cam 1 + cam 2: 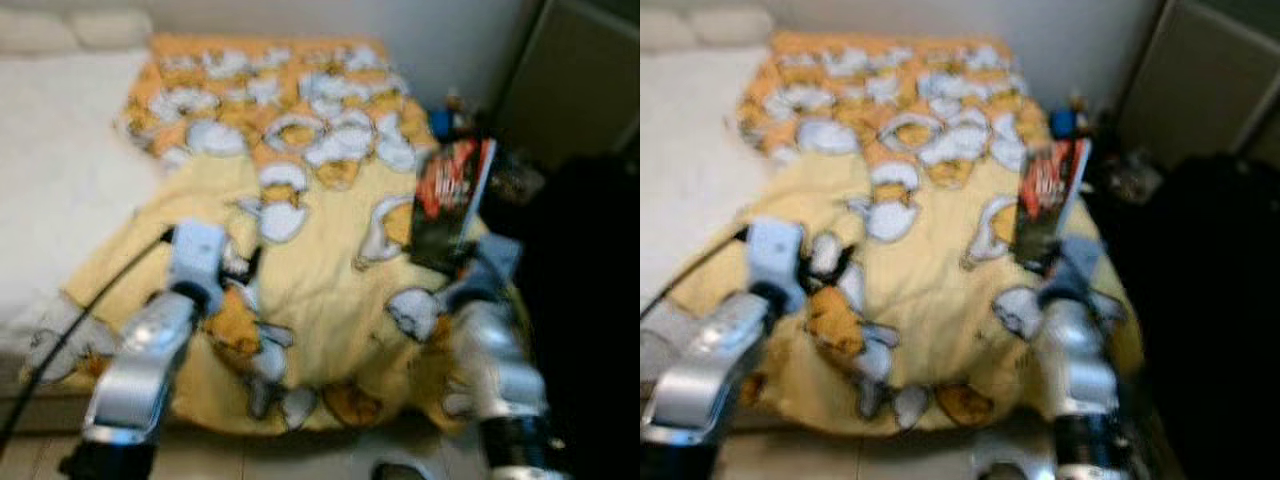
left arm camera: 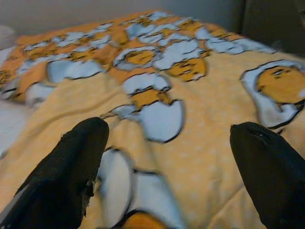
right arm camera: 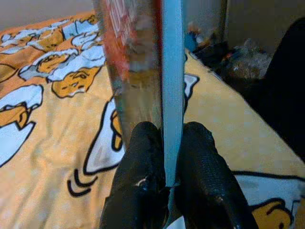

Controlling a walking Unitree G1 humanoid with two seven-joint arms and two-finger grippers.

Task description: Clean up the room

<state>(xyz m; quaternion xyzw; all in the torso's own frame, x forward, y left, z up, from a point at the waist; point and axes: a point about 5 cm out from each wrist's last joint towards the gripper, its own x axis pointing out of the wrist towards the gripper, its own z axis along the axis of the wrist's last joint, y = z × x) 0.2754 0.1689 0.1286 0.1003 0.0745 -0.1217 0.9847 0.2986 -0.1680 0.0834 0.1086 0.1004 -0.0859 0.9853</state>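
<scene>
While pinching thin red-and-black glossy book (image 3: 143, 62) edge-on in right gripper (image 3: 167, 157), holding it over yellow egg-print blanket (image 1: 320, 270) near bed's right edge; left gripper (image 2: 167, 157) hovering wide open. Probably mid-carry; next needing a drop spot.

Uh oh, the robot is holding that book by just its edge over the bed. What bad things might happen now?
The book might slip. The right end effector pinches it near one edge, so most of it sticks out past the fingers.

It might land in the clutter beside the bed, since the book hangs near the side of the yellow blanket.

The open left end effector hovers over the blanket and might snag the cloth if it dips.
</scene>
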